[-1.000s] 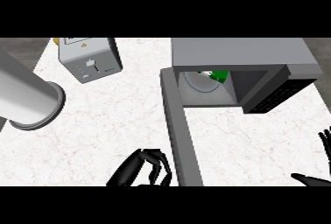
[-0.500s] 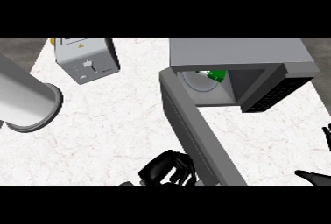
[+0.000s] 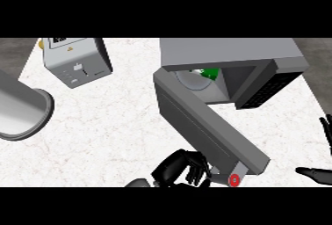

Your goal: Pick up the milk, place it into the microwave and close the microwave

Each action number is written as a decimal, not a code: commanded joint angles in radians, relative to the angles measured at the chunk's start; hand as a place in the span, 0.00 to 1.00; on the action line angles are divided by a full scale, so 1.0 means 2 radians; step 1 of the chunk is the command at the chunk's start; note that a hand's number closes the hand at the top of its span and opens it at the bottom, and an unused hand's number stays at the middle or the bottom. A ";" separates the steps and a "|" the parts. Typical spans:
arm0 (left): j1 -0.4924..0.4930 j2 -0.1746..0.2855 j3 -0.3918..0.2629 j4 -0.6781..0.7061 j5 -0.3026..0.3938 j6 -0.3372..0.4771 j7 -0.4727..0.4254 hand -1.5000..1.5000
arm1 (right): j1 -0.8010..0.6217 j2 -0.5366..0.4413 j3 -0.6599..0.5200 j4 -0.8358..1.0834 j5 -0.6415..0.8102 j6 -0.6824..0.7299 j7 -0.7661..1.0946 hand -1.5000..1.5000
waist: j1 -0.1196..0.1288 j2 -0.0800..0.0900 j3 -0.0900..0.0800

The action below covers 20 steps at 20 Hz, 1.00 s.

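My left hand (image 3: 180, 169) sits at the view's lower edge with its black fingers curled in on themselves and gripping nothing, its knuckles right against the outer face of the long grey microwave door (image 3: 207, 125), near the door's free end. Just beside my fingers, a small red ring (image 3: 233, 179) marks that end of the door. The door stands swung out at a slant from its hinge at the front of the boxy grey microwave (image 3: 227, 52). Inside the open cavity, the green-and-white milk carton (image 3: 209, 72) stands on the pale round turntable (image 3: 190, 81). My right hand (image 3: 316, 173) rests open at the right edge, fingers spread and touching nothing. Across the white marbled counter (image 3: 117, 123), a grey boxy toaster (image 3: 76, 61) and a large grey cylinder (image 3: 19, 112) sit well apart from my hands.
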 commanded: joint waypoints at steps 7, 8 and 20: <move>-0.102 -0.010 -0.049 0.003 0.101 0.103 0.002 1.00 | -0.015 -0.001 0.022 -0.056 -0.028 0.055 0.009 0.00 | -0.039 0.004 -0.001; -0.116 -0.010 -0.044 0.002 0.113 0.104 0.007 1.00 | -0.013 -0.007 0.028 -0.061 -0.026 0.058 0.016 0.00 | -0.045 0.005 -0.001; -0.240 -0.010 -0.004 0.058 0.173 0.157 -0.015 1.00 | -0.047 -0.033 0.047 -0.116 -0.052 0.073 0.071 0.00 | -0.094 0.018 -0.001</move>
